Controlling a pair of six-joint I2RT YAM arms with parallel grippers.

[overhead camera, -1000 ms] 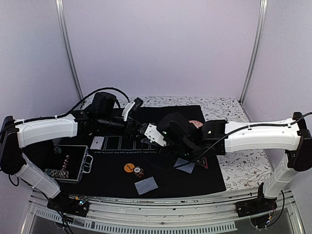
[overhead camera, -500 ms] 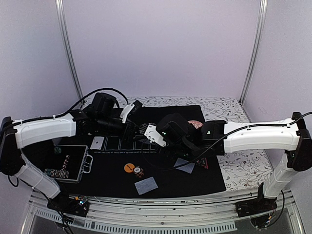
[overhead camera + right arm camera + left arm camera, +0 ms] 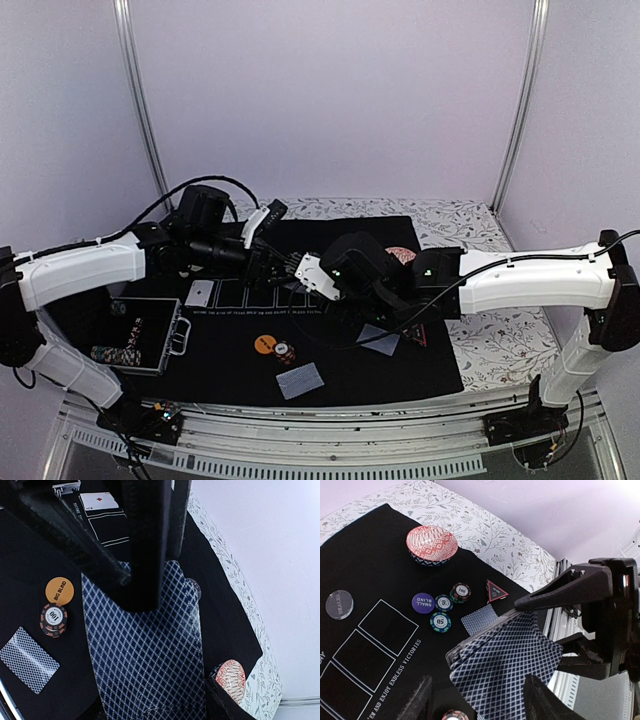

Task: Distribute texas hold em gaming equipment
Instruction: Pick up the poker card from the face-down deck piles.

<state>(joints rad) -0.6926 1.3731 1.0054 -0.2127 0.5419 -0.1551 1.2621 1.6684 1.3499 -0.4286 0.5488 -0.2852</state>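
Observation:
My right gripper is shut on a deck of playing cards with blue diamond backs, held above the black mat. My left gripper faces it with its fingers either side of the deck's top card; a gap shows at its left finger, so it is open. On the mat lie an orange disc beside a chip stack, a purple disc with striped chips, a red-edged triangle marker, face-down cards and a face-up card.
A red patterned bowl stands at the mat's far right. An open metal chip case sits at the near left. A clear round disc lies beside the printed card boxes. The two grippers meet over the mat's middle.
The left arm has shifted a little to the left and back, its gripper still at the deck. The right arm and the deck have not moved.

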